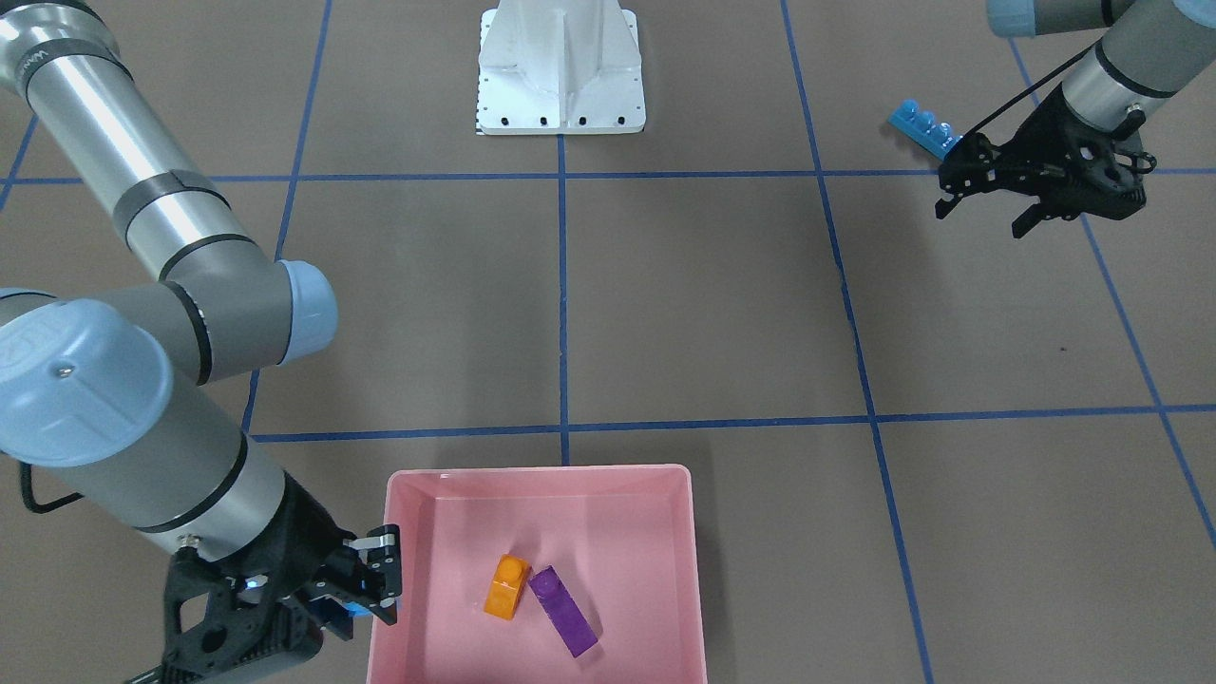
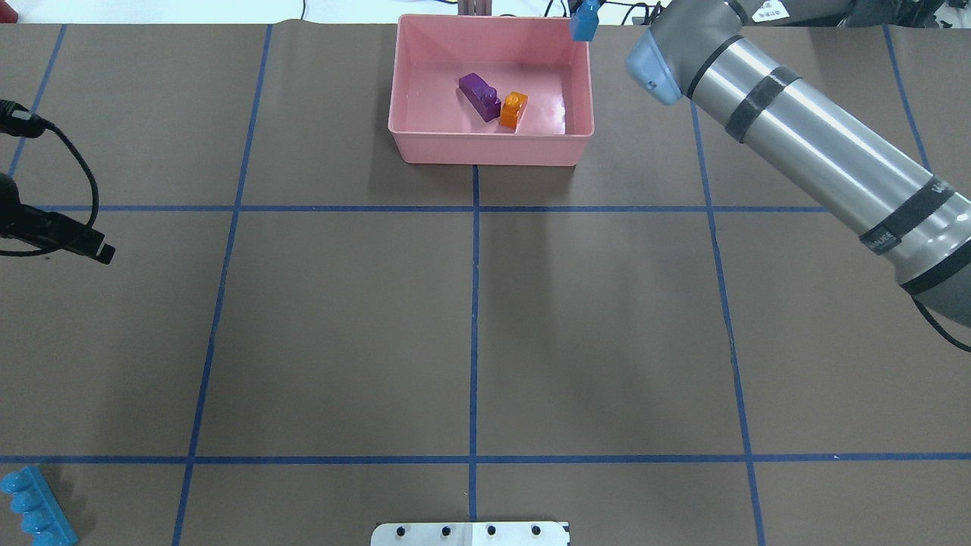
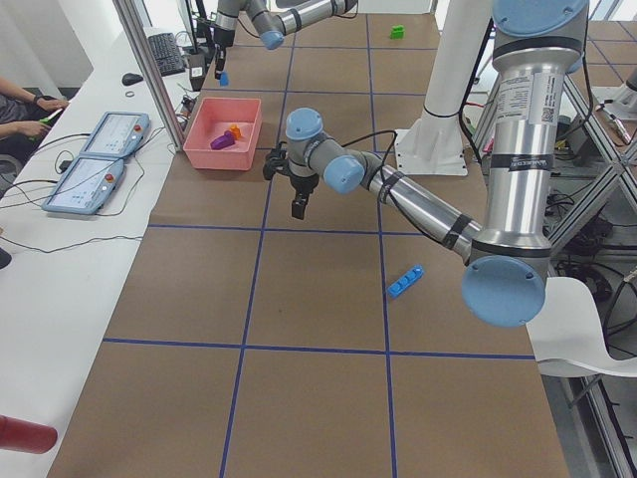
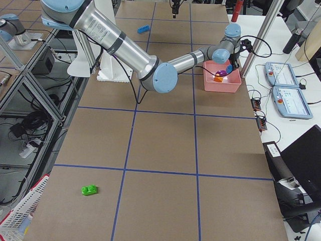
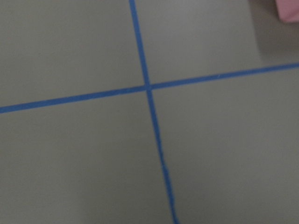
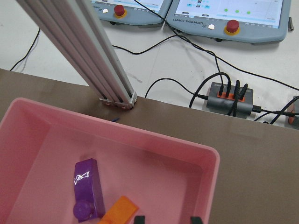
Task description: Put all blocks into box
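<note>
The pink box (image 1: 537, 470) stands at the table's far edge from the robot, with the long purple block (image 1: 562, 610) and the orange block (image 1: 506, 586) inside. My right gripper (image 1: 375, 594) is shut on the small blue block (image 2: 586, 19) and holds it over the box's (image 2: 485, 148) far right corner. The right wrist view shows the purple block (image 6: 88, 191) and the orange block (image 6: 119, 212) below it. My left gripper (image 1: 983, 217) is open and empty, close to the long blue block (image 1: 920, 126), which lies on the table near the robot (image 2: 34, 506). The green block (image 4: 90, 190) lies far off at the robot's right end.
The white robot base (image 1: 560, 71) sits at the near middle edge. An aluminium post (image 6: 79, 46), cables and operator tablets (image 6: 224, 16) stand just beyond the box. An operator's arms (image 3: 20, 105) rest at the side desk.
</note>
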Robot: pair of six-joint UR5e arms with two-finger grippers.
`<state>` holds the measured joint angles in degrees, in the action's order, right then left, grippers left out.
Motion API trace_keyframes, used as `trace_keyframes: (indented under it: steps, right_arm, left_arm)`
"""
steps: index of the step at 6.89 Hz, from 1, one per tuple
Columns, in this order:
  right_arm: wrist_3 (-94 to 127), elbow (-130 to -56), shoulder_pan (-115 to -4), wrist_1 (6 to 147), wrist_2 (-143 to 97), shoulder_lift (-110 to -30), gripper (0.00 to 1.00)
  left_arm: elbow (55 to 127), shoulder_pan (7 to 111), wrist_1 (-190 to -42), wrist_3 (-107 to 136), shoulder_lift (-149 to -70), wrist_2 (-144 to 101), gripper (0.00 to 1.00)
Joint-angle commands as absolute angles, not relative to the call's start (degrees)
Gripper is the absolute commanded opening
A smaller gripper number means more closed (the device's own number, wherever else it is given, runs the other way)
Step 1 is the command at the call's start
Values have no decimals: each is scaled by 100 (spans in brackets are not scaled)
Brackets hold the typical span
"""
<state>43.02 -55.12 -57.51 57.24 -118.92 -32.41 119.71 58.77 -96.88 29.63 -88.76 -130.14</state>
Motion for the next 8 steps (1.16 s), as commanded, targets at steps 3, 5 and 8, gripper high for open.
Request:
trace_keyframes:
  steps: [3,5,8]
  right_arm:
    - [4579,-5484,-5265,5713,-11268,-3068,99]
    - [5035,-5571,-5387,5765,-11381,-2971,99]
    - [5080,-6970,-5888,6595,-12392,-3766,99]
  left_arm:
    - [12654,5108,-9729,2654,-7685,-12955,100]
    - [12875,4415,-9738,2724,-7105,-12518,100]
    - [12754,4403,-10901,4749,-5744,-12024,100]
